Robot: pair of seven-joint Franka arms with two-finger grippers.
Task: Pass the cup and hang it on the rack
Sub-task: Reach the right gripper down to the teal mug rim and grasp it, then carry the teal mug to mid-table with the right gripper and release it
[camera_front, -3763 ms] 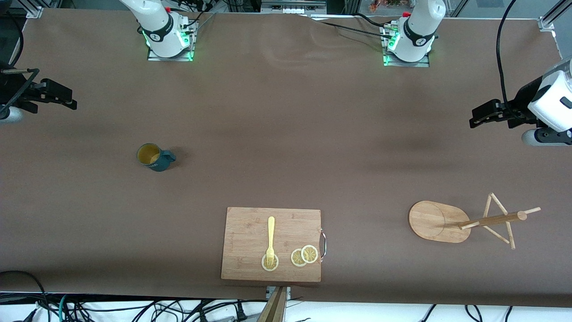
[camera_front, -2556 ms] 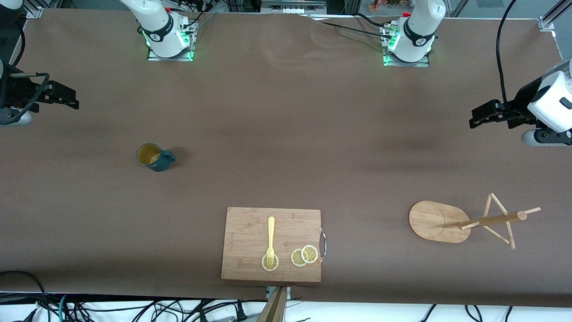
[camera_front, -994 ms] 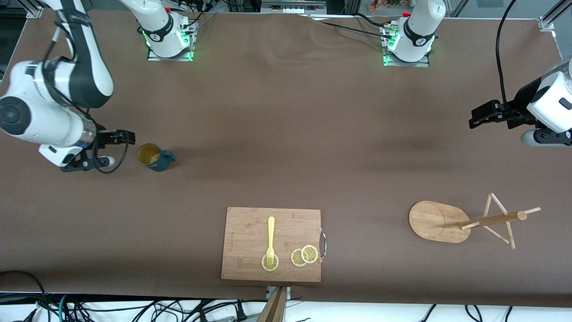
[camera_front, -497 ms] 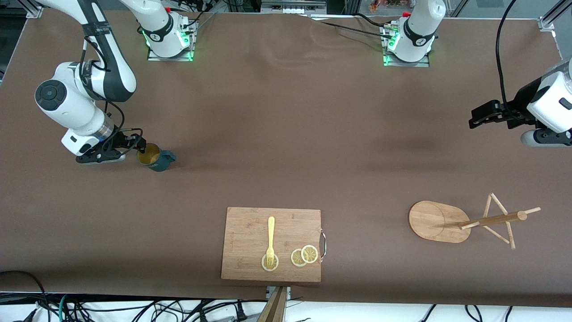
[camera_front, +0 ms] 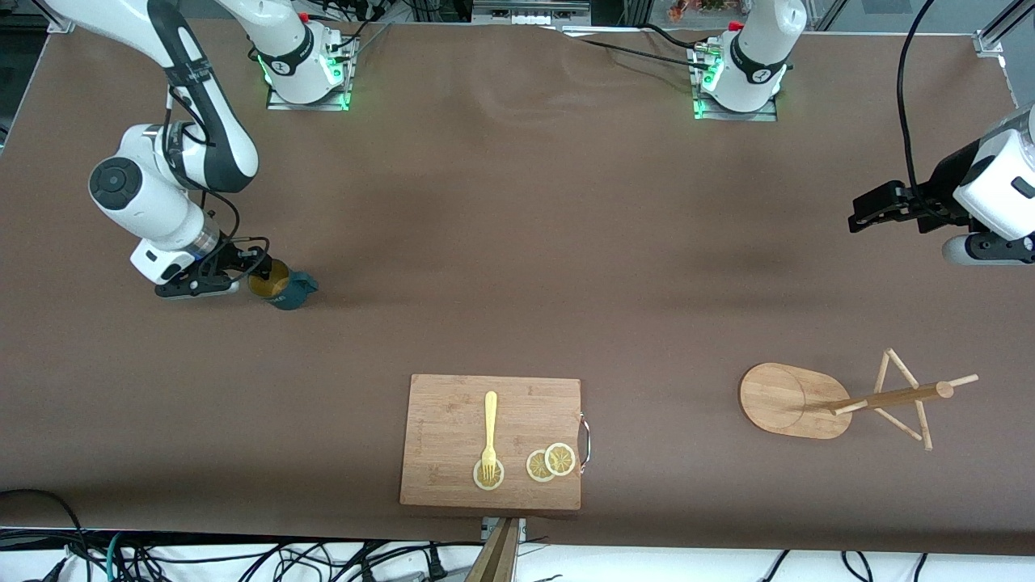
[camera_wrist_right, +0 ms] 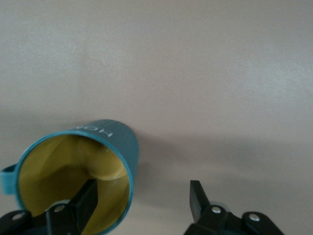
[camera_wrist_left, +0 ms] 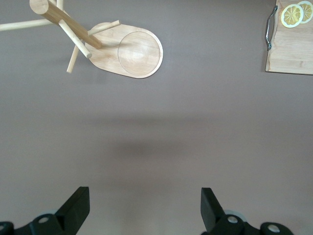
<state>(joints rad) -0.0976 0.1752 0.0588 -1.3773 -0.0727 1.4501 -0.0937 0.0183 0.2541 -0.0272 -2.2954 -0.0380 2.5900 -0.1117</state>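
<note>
A wooden cutting board (camera_front: 491,440) lies on the brown table (camera_front: 517,242), near the edge closest to the front camera. On it lie a yellow fork (camera_front: 489,435) and three lemon slices (camera_front: 551,462). The board has a metal handle (camera_front: 585,440) on one side.
</note>
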